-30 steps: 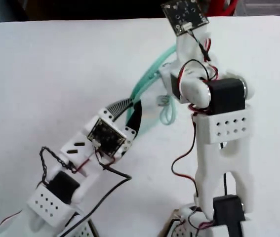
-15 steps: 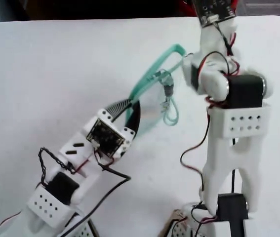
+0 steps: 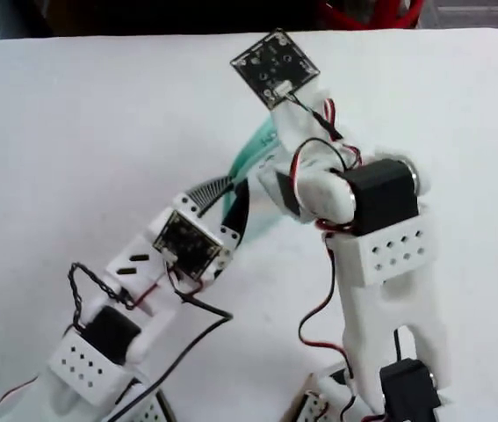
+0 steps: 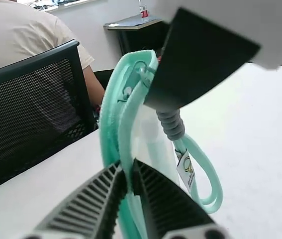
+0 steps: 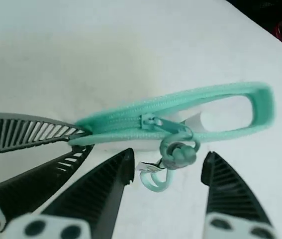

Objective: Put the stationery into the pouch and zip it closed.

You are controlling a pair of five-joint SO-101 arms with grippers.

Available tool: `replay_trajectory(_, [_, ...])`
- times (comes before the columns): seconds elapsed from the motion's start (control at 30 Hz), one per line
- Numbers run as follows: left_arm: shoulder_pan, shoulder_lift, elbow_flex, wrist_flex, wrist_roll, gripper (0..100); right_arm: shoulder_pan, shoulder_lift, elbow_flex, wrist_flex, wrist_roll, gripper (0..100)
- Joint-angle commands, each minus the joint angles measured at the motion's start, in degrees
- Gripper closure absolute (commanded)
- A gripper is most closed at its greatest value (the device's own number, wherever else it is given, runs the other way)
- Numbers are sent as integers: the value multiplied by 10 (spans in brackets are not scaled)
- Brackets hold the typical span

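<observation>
The left gripper (image 4: 126,181) clamps the pouch (image 5: 180,107) rim, holding it on edge over the table (image 3: 99,114). The right gripper (image 5: 168,159) stands open astride the zipper pull (image 5: 177,152). Risk: closing off-centre may miss the pull, and a hard tug may strip the rim from the left jaws. Open table lies all around, with the far edge well apart.
</observation>
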Motion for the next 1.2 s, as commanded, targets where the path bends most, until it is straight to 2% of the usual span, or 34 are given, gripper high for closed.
replay_trajectory(0.0, [-4, 1, 1, -1, -4, 977, -2, -13, 4, -34, 6, 779])
replay_trajectory(0.2, [-4, 1, 1, -1, -4, 977, 22, -13, 40, -107, 12, 781])
replay_trajectory(0.33, [-4, 1, 1, -1, -4, 977, 22, -13, 80, -125, 82, 801])
replay_trajectory(0.5, [-4, 1, 1, -1, -4, 977, 22, -13, 108, -138, 181, 961])
replay_trajectory(0.67, [-4, 1, 2, -1, -4, 977, 22, -19, 130, -135, 248, 979])
replay_trajectory(0.9, [-4, 1, 2, -1, -4, 977, 28, -33, 125, -146, 237, 979])
replay_trajectory(1.17, [-4, 1, 2, -1, -4, 977, 91, -129, 127, -219, 126, 980])
